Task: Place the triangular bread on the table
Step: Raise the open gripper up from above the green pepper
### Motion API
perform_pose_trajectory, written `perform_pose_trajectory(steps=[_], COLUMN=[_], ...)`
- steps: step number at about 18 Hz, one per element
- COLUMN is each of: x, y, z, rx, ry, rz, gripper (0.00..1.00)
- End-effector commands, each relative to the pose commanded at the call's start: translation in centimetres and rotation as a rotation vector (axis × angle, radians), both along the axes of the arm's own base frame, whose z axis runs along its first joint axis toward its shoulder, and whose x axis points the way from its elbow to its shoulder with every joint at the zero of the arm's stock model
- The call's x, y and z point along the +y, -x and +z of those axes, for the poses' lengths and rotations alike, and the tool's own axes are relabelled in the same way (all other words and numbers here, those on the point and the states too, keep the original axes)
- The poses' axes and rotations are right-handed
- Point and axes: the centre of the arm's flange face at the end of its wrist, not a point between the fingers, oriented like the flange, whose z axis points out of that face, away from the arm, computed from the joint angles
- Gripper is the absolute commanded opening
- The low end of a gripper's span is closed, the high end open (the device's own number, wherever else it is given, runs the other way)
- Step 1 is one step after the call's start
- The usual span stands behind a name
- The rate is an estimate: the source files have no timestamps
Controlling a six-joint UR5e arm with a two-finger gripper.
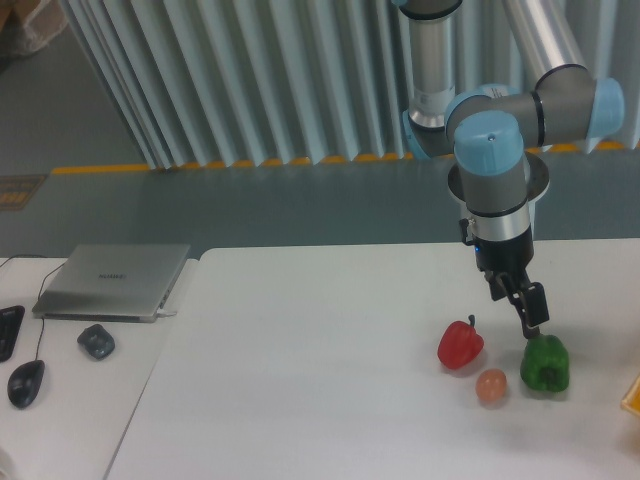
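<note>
Triangular bread (632,395): only a golden-orange sliver shows, cut off by the frame's right edge, at 3 o'clock from the green pepper (545,363); whether it rests on the table (300,360) or on something out of frame cannot be told. Claw (528,315) hangs well above the green pepper's top, at its 11 o'clock, holding nothing visible; fingers look close together, but too small and dark to say whether they are apart or closed. Small peach-coloured ball (491,386) sits at 8 o'clock from the green pepper; red pepper (460,344) at 9 o'clock. Judgement: task barely begun, the bread ungripped, with reach, grasp, carry and set-down all left. Far left, on the lower desk, a closed laptop (112,280) with faint lid lettering, unreadable, and two mice (96,341) nearby. No other writing legible.
</note>
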Motion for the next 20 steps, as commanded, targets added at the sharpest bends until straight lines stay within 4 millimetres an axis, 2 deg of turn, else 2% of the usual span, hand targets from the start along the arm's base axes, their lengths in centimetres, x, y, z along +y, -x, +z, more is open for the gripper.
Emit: perform_pose_trajectory(steps=[6, 12, 18, 20], x=[-0.6, -0.4, -2.5, -2.8], y=[1.0, 0.5, 3.8, 4.4], z=[0.7, 0.4, 1.3, 1.3], rx=[-0.01, -0.012, 0.007, 0.014], ry=[-0.034, -0.027, -0.046, -0.05], rz=[0.02, 0.028, 0.094, 0.103], gripper=[1.0, 1.0, 1.0, 1.0])
